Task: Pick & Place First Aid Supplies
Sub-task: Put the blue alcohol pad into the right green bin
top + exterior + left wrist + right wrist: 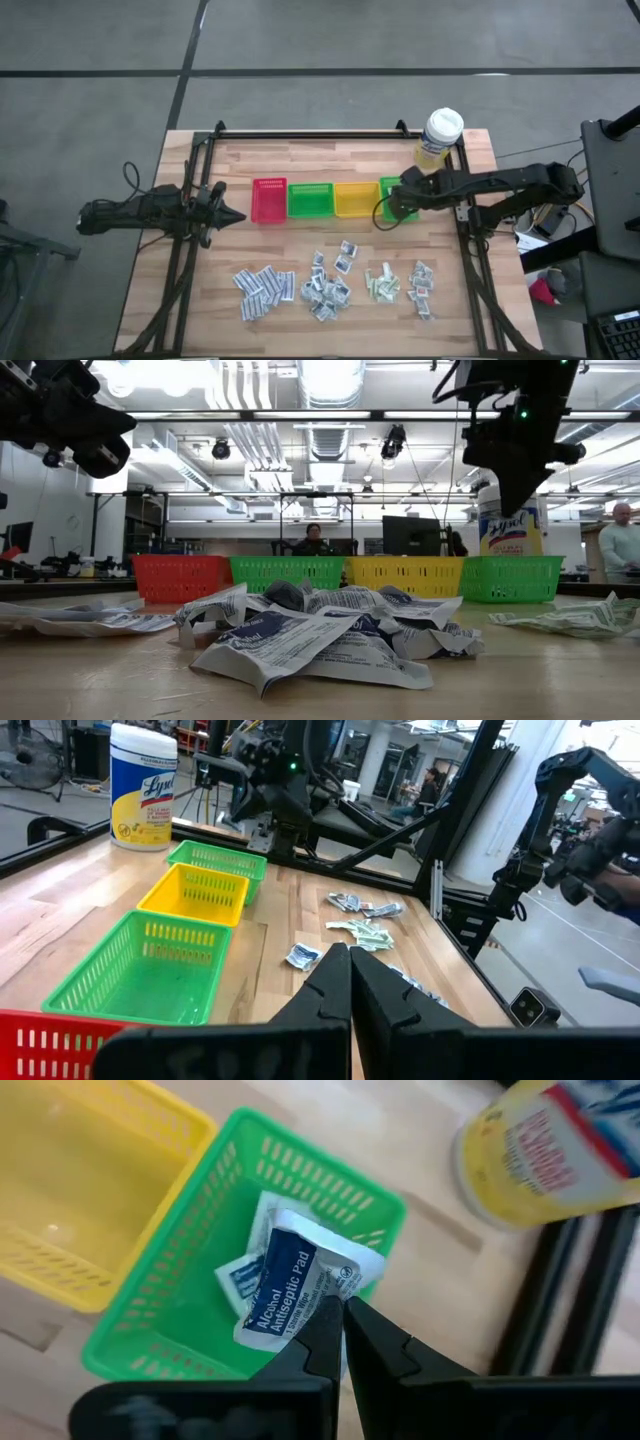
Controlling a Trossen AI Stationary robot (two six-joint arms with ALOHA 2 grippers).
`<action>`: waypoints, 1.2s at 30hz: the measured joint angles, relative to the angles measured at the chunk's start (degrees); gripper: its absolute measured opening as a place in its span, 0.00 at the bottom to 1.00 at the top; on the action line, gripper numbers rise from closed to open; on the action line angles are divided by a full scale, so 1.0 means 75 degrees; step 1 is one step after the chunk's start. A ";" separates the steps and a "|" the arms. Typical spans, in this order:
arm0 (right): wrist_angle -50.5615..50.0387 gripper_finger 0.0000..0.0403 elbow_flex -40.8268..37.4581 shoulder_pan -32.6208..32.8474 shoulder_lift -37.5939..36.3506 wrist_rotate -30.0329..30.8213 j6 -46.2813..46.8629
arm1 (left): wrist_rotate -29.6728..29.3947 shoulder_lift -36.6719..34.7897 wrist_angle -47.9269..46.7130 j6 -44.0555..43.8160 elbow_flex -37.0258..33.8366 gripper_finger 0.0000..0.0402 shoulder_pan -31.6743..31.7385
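- Right gripper (342,1308): fingers pressed together on the corner of a white-blue alcohol pad sachet (290,1285), pinching it. It hangs above the far-right green bin (180,1310), seen in the high view at the right end of the bin row (398,205).
- Held sachet: dangles directly below the fingertips and over the bin's open mouth; its long axis runs away from the pinch, slanting down into the bin. Whether its lower edge touches the bin floor cannot be told.
- Second sachet (238,1275): already lying inside the same green bin, partly under the held one.
- Judgement: the coming move turns on that vertical relation. The sachet is straight beneath the hand and inside the bin's walls, so spreading the fingers should drop it in.
- Left gripper (350,982): fingers closed on nothing, waiting just beside the red bin (269,200) at the left end of the row.
- Remaining first aid supplies (330,285): loose heaps on the table, nearer the front edge than either hand, well apart from the bins. The grey-white heap (262,285) lies closer to the left gripper; the pale green heap (381,284) and the white-blue heap (421,281) lie closer to the right gripper.
- Wipes tub (439,137): upright, just beyond the right gripper, not part of the sort.
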 joint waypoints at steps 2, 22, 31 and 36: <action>0.0233 0.03 -0.0145 -0.0030 0.0000 -0.0122 -0.0017 | 0.0000 0.0000 -0.0001 0.0000 0.0000 0.00 0.0000; 0.2286 0.03 -0.1579 -0.0777 0.0000 -0.0886 -0.0492 | 0.0000 0.0000 -0.0001 0.0013 0.0001 0.00 0.0001; 0.2942 0.03 -0.2154 -0.0926 0.0000 -0.1188 -0.0589 | 0.0000 0.0000 -0.0001 0.0017 0.0001 0.00 0.0000; 0.3016 0.03 -0.2157 -0.0927 0.0000 -0.1182 -0.0774 | 0.0000 0.0000 -0.0001 0.0017 0.0001 0.00 -0.0002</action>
